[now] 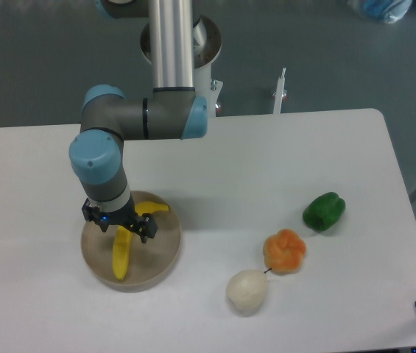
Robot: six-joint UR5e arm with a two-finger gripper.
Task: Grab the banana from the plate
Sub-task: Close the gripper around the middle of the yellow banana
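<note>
A bright yellow curved banana (121, 257) lies on the round beige-tan plate (165, 254) at the front left of the table. My gripper (120, 226) points straight down over the plate, directly above the banana's middle, and hides that part of it. The banana's lower end and its upper right tip (157, 208) stick out from under the gripper. The black fingers sit on either side of the banana. They are open, not closed on it.
A green pepper (324, 211), an orange round fruit (285, 250) and a whitish garlic-like item (247, 290) lie at the front right. The arm's base post (172, 44) stands at the table's far edge.
</note>
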